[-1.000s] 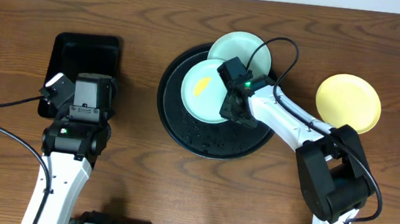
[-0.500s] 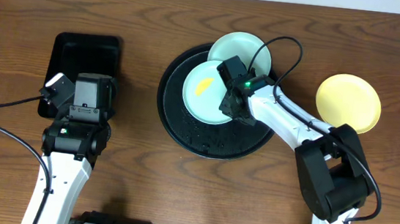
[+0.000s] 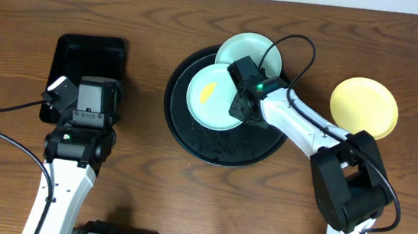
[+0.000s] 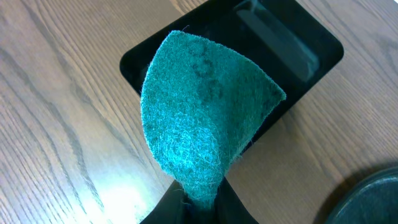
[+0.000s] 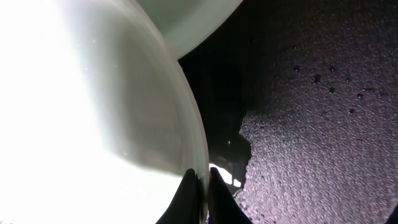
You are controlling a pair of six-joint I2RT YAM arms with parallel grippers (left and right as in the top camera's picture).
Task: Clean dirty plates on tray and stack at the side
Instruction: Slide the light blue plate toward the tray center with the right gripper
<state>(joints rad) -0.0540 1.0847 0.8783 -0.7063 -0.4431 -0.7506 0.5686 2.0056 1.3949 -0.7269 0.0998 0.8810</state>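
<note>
Right pincer (image 5: 200, 179) now tight on plate (image 3: 209, 102)

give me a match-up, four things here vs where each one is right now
1 smeared blue plate
2 plain blue plate
3 yellow plate
4 green scrub pad

a on the bare table, right of the round tray
b pinched in the left jaws
c rim pinched in the right jaws
d at the round tray's far edge

Pairs: 1-c, 2-d, 3-a, 4-b
</note>
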